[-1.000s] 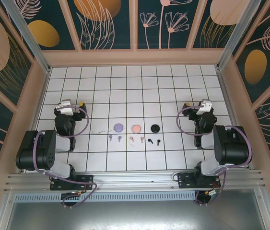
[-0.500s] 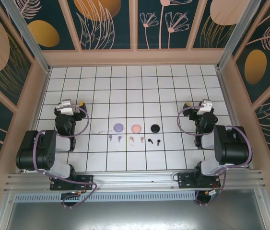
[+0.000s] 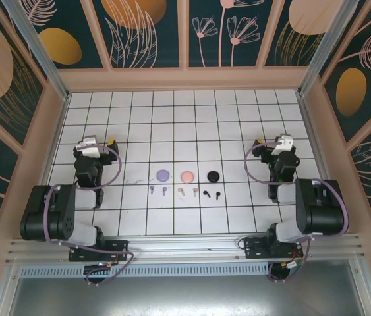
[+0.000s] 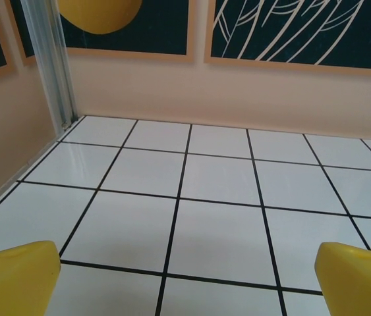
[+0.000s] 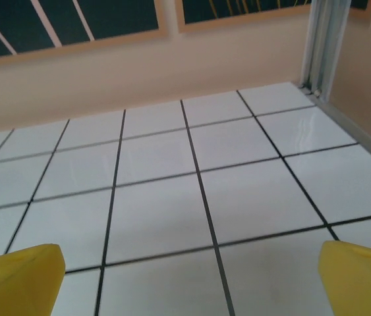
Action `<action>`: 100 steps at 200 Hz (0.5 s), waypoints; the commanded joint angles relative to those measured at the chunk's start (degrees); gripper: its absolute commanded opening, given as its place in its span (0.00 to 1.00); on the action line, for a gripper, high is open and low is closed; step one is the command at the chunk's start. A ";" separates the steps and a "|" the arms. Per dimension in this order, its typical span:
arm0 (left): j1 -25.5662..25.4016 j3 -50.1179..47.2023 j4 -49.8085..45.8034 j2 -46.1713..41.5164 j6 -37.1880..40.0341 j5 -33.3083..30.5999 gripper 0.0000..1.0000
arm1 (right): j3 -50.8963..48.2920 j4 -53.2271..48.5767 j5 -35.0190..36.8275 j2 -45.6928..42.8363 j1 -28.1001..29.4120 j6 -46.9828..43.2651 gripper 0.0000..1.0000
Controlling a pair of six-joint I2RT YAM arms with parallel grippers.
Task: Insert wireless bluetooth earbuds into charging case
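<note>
Three round charging cases lie in a row mid-table in the top view: purple [image 3: 163, 175], pink [image 3: 187, 177] and black [image 3: 213, 176]. Just in front of them lie the earbuds in pairs: purple [image 3: 158, 191], pink [image 3: 186, 191], black [image 3: 212, 194]. My left gripper [image 3: 98, 141] hovers far to their left, my right gripper [image 3: 271, 139] far to their right. Both point at the far wall. In the left wrist view the left gripper [image 4: 185, 283] is open, with bare tile between its yellow fingertips [image 4: 14, 273]. The right gripper [image 5: 188, 283] is likewise open over bare tile.
The white tiled floor [image 3: 185, 118] is walled on three sides by a peach rim [image 3: 185, 79]. Metal corner posts stand at the far left [image 4: 50, 66] and the far right [image 5: 323, 46]. An aluminium rail [image 3: 185, 249] runs along the near edge by the arm bases.
Both arms' elbows have sunk slightly toward the bases and the right wrist has edged a little farther away. Cases and earbuds have not moved.
</note>
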 commanded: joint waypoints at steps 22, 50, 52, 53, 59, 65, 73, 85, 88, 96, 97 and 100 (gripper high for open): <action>-0.31 10.98 -21.91 -6.18 -2.81 0.29 0.99 | 14.12 -29.18 8.15 -8.97 1.54 13.66 0.99; -0.36 16.53 -30.33 -8.18 -10.68 3.24 0.99 | 22.69 -46.94 6.87 -11.50 0.33 22.73 0.99; -0.32 16.76 -30.56 -8.29 -11.50 3.43 0.99 | 23.23 -47.80 6.26 -11.46 0.34 22.58 0.99; -0.32 16.83 -30.71 -8.36 -11.93 3.57 0.99 | 23.36 -48.20 5.82 -11.43 0.36 22.54 0.99; -0.31 17.25 -31.40 -8.80 -14.98 4.06 0.99 | 24.78 -50.47 3.65 -11.27 0.44 22.70 0.99; -0.31 17.73 -32.22 -9.22 -17.80 4.64 0.99 | 25.91 -52.60 0.76 -11.09 0.71 22.30 0.99; -0.31 18.57 -33.95 -9.55 -21.28 5.75 0.99 | 27.45 -55.62 -1.10 -10.66 1.53 21.14 0.99; -0.48 20.28 -37.94 -9.58 -25.55 7.51 0.99 | 29.52 -60.36 -4.68 -9.85 3.85 20.07 0.98; -0.55 20.59 -38.83 -9.65 -26.59 7.97 0.99 | 29.98 -61.66 -5.18 -9.68 4.49 19.74 0.96; -0.98 21.05 -40.82 -9.83 -29.07 8.76 0.99 | 31.45 -65.23 -4.62 -8.86 6.40 20.02 0.95; -1.00 21.08 -40.93 -9.84 -29.33 8.78 0.98 | 31.65 -65.83 -4.50 -8.73 6.78 20.16 0.95; -1.13 21.18 -41.73 -9.92 -30.06 8.99 0.99 | 32.20 -67.29 -4.32 -8.43 7.61 20.47 0.94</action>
